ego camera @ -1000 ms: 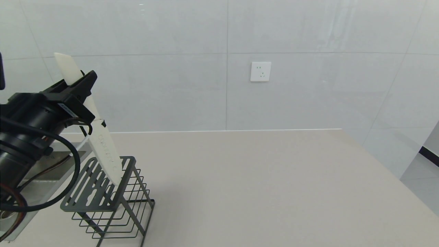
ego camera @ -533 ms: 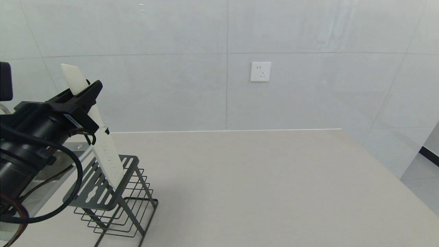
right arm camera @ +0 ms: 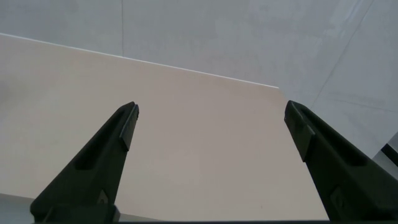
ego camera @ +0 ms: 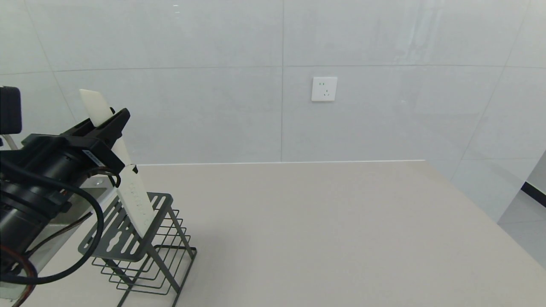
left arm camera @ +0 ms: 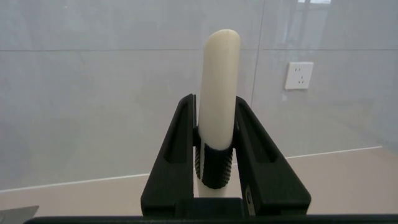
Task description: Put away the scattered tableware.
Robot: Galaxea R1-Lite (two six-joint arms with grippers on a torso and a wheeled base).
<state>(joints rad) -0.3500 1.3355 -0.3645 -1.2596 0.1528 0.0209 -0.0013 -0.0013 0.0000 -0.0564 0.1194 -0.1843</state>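
Left gripper is clamped on the white knife, its tip right at the slotted top of the rack. Looks like the slotting-in step. Next it probably needs lining up with a slot, then straight down.

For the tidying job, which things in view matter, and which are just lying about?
Job: white knife, clamped in the left gripper jaws; dark wire rack under the knife's lower end.
Just there: wall socket; countertop.
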